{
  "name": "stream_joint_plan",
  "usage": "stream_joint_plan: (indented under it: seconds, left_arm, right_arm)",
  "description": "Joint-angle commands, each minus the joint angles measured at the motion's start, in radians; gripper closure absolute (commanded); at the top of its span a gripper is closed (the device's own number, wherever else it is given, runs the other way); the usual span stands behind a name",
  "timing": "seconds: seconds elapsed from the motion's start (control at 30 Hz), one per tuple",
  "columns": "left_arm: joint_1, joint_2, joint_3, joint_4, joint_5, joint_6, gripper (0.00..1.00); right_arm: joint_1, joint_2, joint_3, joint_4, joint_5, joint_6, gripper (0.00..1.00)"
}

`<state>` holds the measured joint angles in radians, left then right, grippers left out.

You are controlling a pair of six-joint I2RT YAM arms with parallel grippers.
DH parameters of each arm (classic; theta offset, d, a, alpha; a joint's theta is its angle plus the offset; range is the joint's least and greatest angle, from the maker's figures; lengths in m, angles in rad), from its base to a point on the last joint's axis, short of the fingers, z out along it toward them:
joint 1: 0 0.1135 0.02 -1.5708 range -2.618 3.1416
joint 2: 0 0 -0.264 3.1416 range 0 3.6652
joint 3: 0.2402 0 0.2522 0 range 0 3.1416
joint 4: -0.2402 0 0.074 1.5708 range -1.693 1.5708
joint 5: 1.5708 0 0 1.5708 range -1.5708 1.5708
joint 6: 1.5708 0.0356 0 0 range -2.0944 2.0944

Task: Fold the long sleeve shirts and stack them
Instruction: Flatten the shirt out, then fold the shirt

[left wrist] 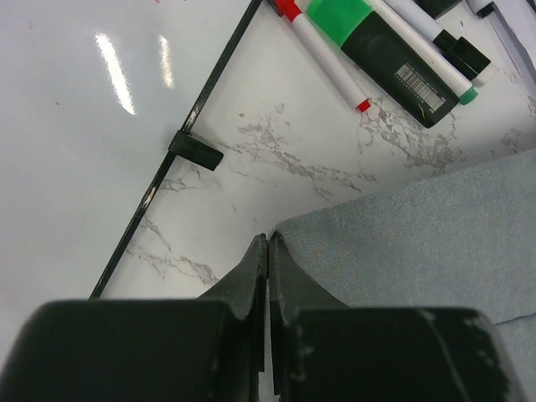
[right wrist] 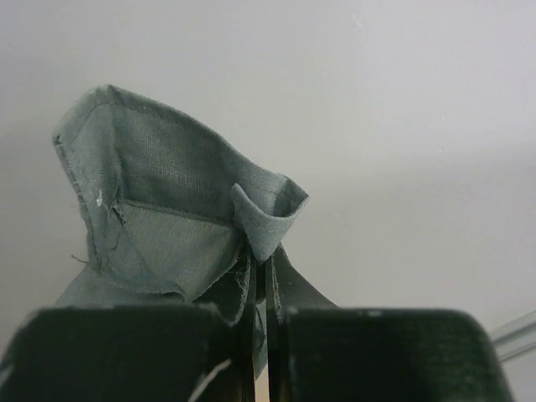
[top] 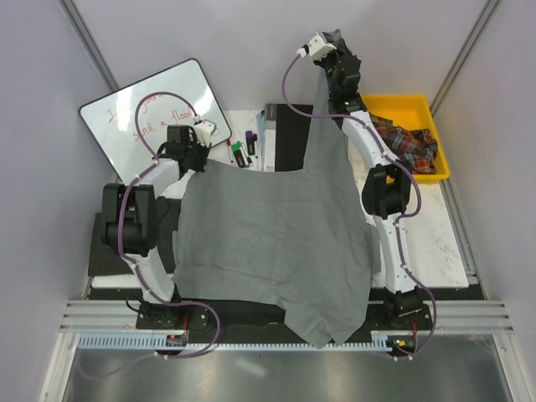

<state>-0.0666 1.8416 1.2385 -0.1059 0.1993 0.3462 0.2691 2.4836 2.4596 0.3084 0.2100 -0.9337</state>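
A plain mid-grey long sleeve shirt (top: 276, 234) hangs spread between my two arms, and its lower edge drapes over the table's near edge. My left gripper (top: 199, 151) is low at the shirt's upper left corner. In the left wrist view the left gripper (left wrist: 269, 237) is shut, with the grey cloth (left wrist: 419, 243) meeting its tips. My right gripper (top: 331, 52) is raised high at the back and is shut on a folded edge of the shirt. In the right wrist view that fold (right wrist: 159, 193) rises from the right gripper (right wrist: 260, 261).
A whiteboard (top: 155, 117) lies at the back left, with markers (top: 239, 151) beside it. The markers (left wrist: 394, 59) also show in the left wrist view. A black book (top: 289, 138) lies partly under the shirt. A yellow bin (top: 419, 107) at the right holds plaid cloth (top: 406, 144).
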Motion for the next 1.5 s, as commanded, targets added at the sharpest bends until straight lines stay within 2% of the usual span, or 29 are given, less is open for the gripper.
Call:
stream_joint_plan:
  seconds: [0.0,0.07,0.1,0.2,0.4,0.47,0.5,0.53,0.57,0.63,0.7,0.87,1.07,1.27,1.37,1.47]
  left_arm:
    - [0.007,-0.002,0.027,0.065,0.011,-0.024,0.98]
    - [0.011,-0.011,0.018,0.031,0.049,0.029,0.98]
    - [0.016,-0.018,0.018,0.003,0.098,0.058,0.98]
    - [0.022,-0.056,0.012,-0.072,0.155,0.166,0.96]
    - [0.031,-0.097,-0.025,-0.133,0.189,0.303,0.96]
    - [0.034,-0.094,-0.025,-0.155,0.209,0.332,0.93]
    - [0.036,-0.091,-0.021,-0.167,0.231,0.336,0.87]
    - [0.036,-0.085,-0.008,-0.195,0.235,0.341,0.87]
    - [0.037,-0.078,-0.001,-0.201,0.235,0.340,0.88]
    - [0.045,-0.073,0.013,-0.230,0.245,0.336,0.96]
    - [0.060,-0.090,0.015,-0.248,0.279,0.359,0.98]
    - [0.119,-0.185,-0.050,-0.279,0.380,0.447,0.98]
    - [0.162,-0.301,-0.116,-0.336,0.499,0.572,0.98]
    - [0.172,-0.402,-0.221,-0.420,0.528,0.807,0.97]
    - [0.172,-0.412,-0.251,-0.420,0.516,0.817,0.93]
    - [0.172,-0.398,-0.248,-0.420,0.500,0.783,0.93]
  right_arm:
    - [0.002,-0.007,0.029,0.085,0.075,-0.030,1.00]
    - [0.004,-0.089,-0.090,0.063,0.075,0.009,1.00]
    - [0.004,-0.211,-0.249,0.046,0.057,0.031,1.00]
    - [0.005,-0.450,-0.501,-0.083,-0.033,0.101,1.00]
    - [0.015,-0.725,-0.703,-0.362,-0.119,0.202,1.00]
    - [0.018,-0.774,-0.721,-0.473,-0.145,0.238,1.00]
    - [0.019,-0.785,-0.717,-0.518,-0.164,0.249,1.00]
    - [0.025,-0.793,-0.712,-0.561,-0.178,0.260,1.00]
    - [0.025,-0.810,-0.709,-0.634,-0.185,0.277,1.00]
    - [0.027,-0.831,-0.694,-0.719,-0.249,0.315,1.00]
    - [0.027,-0.882,-0.689,-0.827,-0.300,0.354,1.00]
    - [0.039,-1.046,-0.740,-0.980,-0.429,0.421,1.00]
    - [0.051,-1.213,-0.774,-1.115,-0.463,0.473,1.00]
    - [0.053,-1.347,-0.760,-1.370,-0.642,0.434,1.00]
    - [0.053,-1.409,-0.748,-1.474,-0.701,0.420,1.00]
    - [0.053,-1.470,-0.746,-1.555,-0.777,0.438,1.00]
